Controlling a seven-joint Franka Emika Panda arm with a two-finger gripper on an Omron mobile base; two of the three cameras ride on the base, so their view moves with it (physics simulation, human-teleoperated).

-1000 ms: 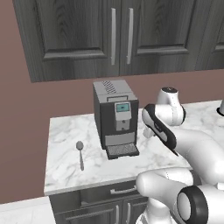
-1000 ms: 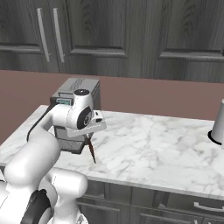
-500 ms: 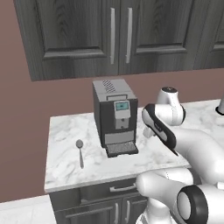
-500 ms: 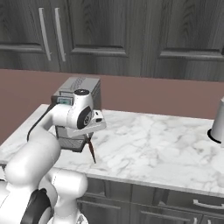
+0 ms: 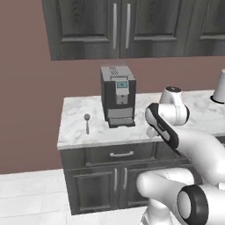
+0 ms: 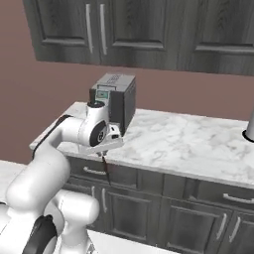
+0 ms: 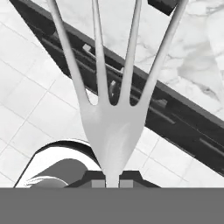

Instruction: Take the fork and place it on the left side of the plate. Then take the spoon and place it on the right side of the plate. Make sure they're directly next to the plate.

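The pincer (image 6: 104, 152) is closed on the fork (image 6: 106, 168), which hangs from it past the front edge of the surface (image 6: 188, 144), dark handle pointing down in front of the drawer. In the right base view only that thin dark handle can be made out; the tines are lost against the hand. In the hand view the fork (image 7: 111, 105) runs up the middle of the picture, its neck pinched between the two fingertips (image 7: 97, 183) at the bottom, and its four tines are cut off by the top edge. Behind it lie the tiled floor, the dark cabinet front and a strip of marble, all tilted with the hand.

In the left base view the arm's own links cover the pincer and the fork, so the grip cannot be checked from that side. There the spoon (image 5: 87, 122) lies on the surface left of the coffee machine (image 5: 117, 101), bowl toward the wall, handle toward the front edge, well apart from the arm. In the right base view the coffee machine (image 6: 115, 101) and the arm hide the place where the spoon lies.

A pale vessel (image 5: 219, 88) at the right end of the surface is cut by the picture's edge, and what it is cannot be told.
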